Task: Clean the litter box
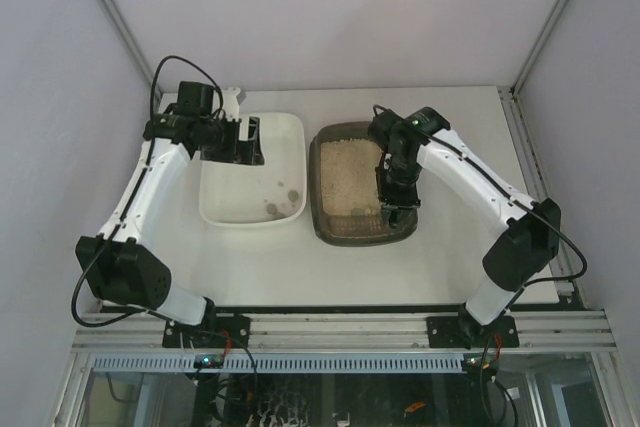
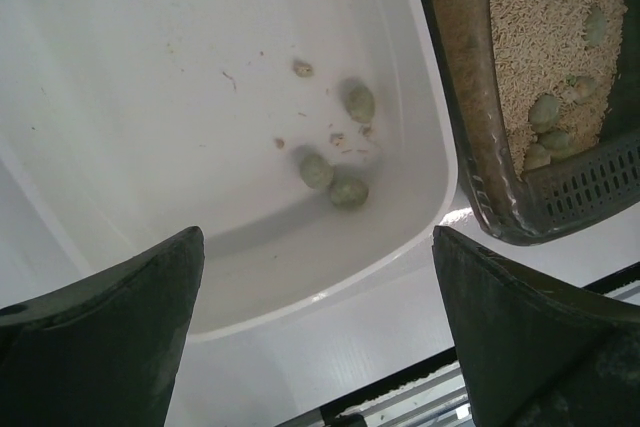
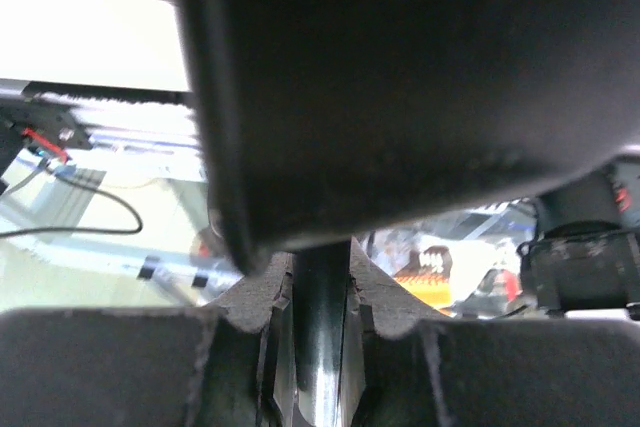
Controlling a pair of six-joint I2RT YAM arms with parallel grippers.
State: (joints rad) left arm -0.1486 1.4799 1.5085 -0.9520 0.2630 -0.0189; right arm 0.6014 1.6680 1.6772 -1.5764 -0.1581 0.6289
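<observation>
The dark brown-grey litter box with beige litter stands right of centre; it also shows in the left wrist view. My right gripper is over its near end, shut on the glossy black handle of the black slotted scoop. The scoop's blade is held up in the air above the box, with several greenish clumps in the litter below. My left gripper is open and empty above the far left part of the white tray, its fingers wide apart.
The white tray lies just left of the litter box and holds several greenish clumps and crumbs near its near right corner. Purple walls enclose the table on three sides. The metal rail with the arm bases runs along the front.
</observation>
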